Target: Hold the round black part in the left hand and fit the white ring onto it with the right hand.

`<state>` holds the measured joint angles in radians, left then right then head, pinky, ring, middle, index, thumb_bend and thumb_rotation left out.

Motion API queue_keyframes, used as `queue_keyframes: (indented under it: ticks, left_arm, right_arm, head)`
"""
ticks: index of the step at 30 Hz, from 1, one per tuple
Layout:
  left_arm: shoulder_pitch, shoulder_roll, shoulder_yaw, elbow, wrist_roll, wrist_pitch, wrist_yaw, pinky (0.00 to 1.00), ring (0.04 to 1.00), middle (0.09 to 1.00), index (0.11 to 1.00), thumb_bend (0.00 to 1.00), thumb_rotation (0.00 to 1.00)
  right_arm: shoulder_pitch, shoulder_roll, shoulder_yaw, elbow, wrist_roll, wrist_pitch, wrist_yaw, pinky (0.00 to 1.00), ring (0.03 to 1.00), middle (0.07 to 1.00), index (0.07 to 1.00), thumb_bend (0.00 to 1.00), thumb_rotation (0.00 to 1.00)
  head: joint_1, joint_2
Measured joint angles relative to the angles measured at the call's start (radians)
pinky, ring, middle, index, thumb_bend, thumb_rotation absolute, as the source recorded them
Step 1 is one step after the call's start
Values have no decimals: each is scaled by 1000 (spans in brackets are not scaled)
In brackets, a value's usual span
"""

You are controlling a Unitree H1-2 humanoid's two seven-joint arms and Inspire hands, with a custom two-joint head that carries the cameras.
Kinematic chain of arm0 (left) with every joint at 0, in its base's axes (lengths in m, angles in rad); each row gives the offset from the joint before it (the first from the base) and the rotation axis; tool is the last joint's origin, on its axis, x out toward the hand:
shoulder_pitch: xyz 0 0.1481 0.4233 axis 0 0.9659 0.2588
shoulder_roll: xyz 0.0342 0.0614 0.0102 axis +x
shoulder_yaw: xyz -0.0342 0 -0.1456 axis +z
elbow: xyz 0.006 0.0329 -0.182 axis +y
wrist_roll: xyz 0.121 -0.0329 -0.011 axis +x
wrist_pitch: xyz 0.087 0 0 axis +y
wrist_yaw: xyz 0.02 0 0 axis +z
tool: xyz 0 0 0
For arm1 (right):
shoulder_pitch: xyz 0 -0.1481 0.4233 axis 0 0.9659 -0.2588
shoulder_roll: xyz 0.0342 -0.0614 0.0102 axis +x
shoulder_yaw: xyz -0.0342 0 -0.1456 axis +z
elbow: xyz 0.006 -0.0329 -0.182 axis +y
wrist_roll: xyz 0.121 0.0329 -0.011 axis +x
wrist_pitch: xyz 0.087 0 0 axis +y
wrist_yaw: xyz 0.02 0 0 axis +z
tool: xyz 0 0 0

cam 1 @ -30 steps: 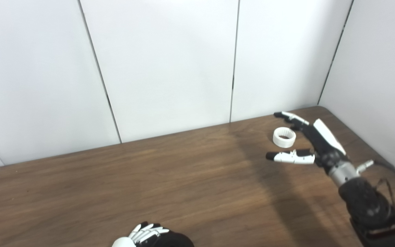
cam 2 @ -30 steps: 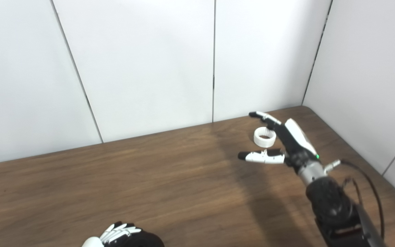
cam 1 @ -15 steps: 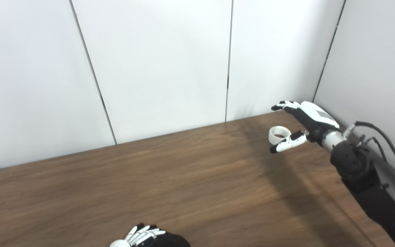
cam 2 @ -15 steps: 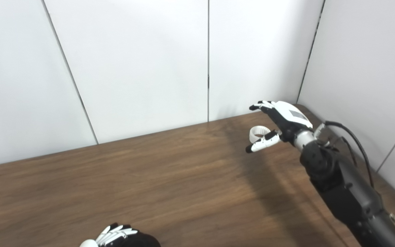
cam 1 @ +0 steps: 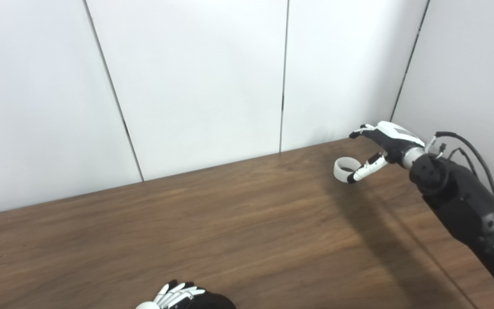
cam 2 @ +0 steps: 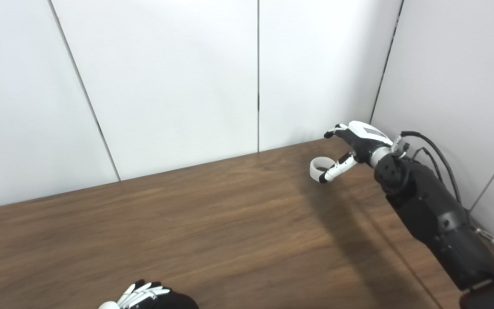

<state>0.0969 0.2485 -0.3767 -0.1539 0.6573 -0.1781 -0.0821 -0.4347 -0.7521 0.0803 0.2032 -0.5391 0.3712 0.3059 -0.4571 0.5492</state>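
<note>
The right hand (cam 1: 383, 143) hovered just beside the ring (cam 1: 342, 169), fingers apart, thumb reaching in to pick it up; the left hand (cam 1: 174, 297) sat mostly out of frame, grip untellable.

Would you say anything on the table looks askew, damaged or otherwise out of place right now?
Nothing looks damaged or spilled. The white ring sits flat near the table's far right corner, with the right hand's thumb against its side. The left hand is low at the picture's bottom edge.

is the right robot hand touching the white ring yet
Cannot tell. In both eye views the right robot hand has its thumb overlapping the white ring, but neither shows contact or a gap.
</note>
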Motion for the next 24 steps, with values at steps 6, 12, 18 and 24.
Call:
queue_keyframes:
  ticks: [6,12,18,24]
  left_arm:
    - [4,1,3,-6,-1,4,-7,953,887,814,485,520,50]
    - [12,2,4,-21,0,12,-16,954,888,815,485,521,50]
    - [23,3,6,-32,1,12,-17,954,885,815,485,521,52]
    - [24,5,7,-35,1,13,-20,956,889,817,485,521,51]
  right_arm:
    - [-27,0,28,75,-7,-2,-2,909,988,965,857,1000,299]
    - [-71,-2,79,125,-27,-1,11,929,991,959,852,1000,279]
    - [-90,0,116,155,-34,-2,14,934,988,957,854,998,280]
    - [-91,7,132,163,-33,-8,14,949,993,960,847,981,285]
  head:
    - [3,3]
    - [9,11]
    - [12,15]
    - [12,21]
